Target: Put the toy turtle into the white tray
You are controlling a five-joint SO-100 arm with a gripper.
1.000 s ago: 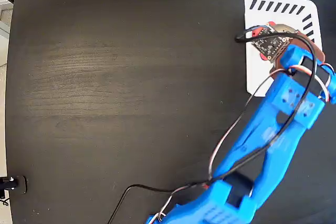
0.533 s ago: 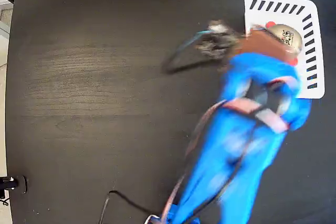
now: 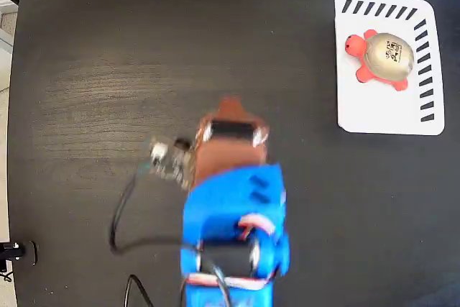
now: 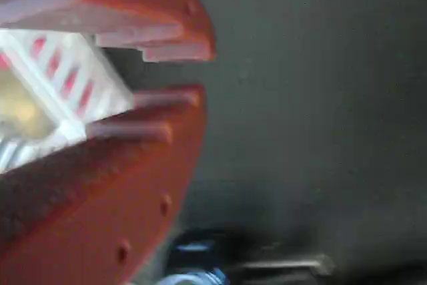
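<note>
The toy turtle [image 3: 382, 57] sits inside the white tray [image 3: 381, 109] at the upper right of the fixed view, its red head pointing left and its shell with the black code mark facing up, the head close to the tray's left edge. The task looks done. The claw [image 3: 230, 109] is in the lower middle of that frame, well apart from the tray. In the wrist view its orange fingers [image 4: 167, 38] stand slightly apart with nothing between them.

Little can go wrong from here, I judge. The main risk would be the blue arm [image 3: 233, 242] swinging back toward the upper right and clipping the tray, which is light-looking and could slide on the smooth surface. The loose black cable [image 3: 118, 228] trailing at the lower left could also snag as the arm moves.

The tabletop [image 3: 144, 48] is dark, nearly black wood with faint grain and a soft sheen from light at the left. A strip of pale floor or wall shows along the left edge, and a small black fitting [image 3: 16, 251] sits at the lower left corner
</note>
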